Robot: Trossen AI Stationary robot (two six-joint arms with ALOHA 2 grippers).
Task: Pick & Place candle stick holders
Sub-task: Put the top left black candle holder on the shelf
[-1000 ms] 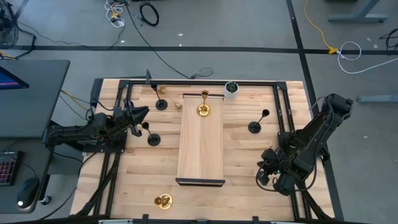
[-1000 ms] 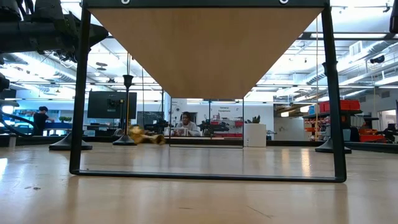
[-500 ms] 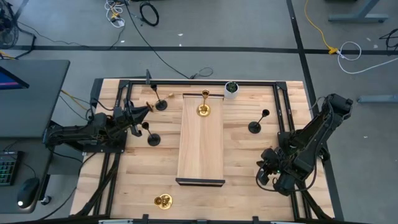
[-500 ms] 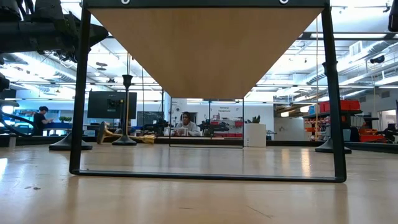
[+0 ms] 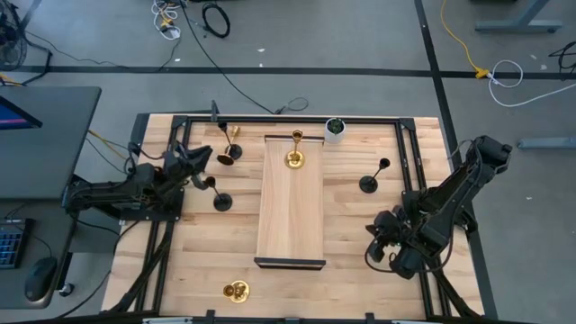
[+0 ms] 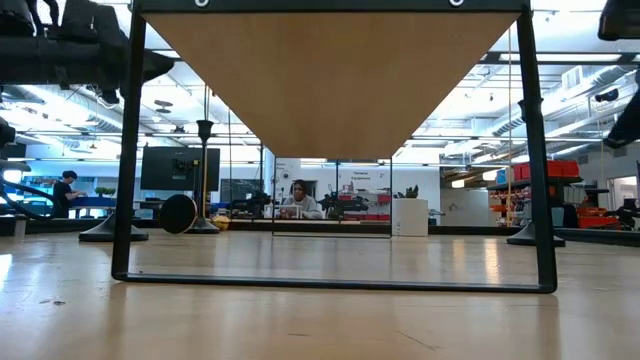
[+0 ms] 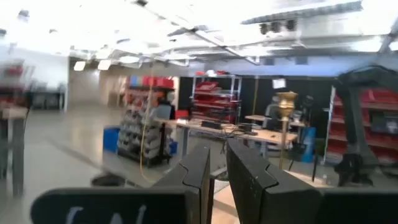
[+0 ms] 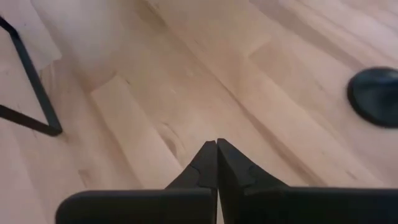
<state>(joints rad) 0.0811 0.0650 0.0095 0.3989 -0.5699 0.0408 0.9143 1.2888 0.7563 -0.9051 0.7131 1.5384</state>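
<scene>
A wooden riser (image 5: 290, 216) on black legs stands mid-table, with a gold holder (image 5: 294, 158) upright at its far end. A second gold holder (image 5: 231, 135) lies on its side at the far left, its round base (image 6: 178, 213) facing the near edge. It lies beside an upright black holder (image 6: 205, 175). Two more black holders (image 5: 221, 201) (image 5: 368, 184) stand left and right of the riser. The third gold holder (image 5: 236, 290) lies near the front edge. My left gripper (image 5: 209, 155) hovers by the fallen gold holder, open by a narrow gap (image 7: 217, 177) and empty. My right gripper (image 5: 373, 252) is shut (image 8: 216, 163) above the table right of the riser.
A small white pot with a green plant (image 5: 335, 129) stands at the far edge, right of the riser. A black frame (image 5: 270, 118) runs round the table top. A person sits in the room beyond the table (image 6: 297, 200). Bare wood lies on both sides of the riser.
The fallen gold holder has rolled along the table from beside the riser's far left corner toward the table's left. It has turned about, so its base now faces the near edge, beside the upright black holder. My right gripper has shifted a little toward the riser.
</scene>
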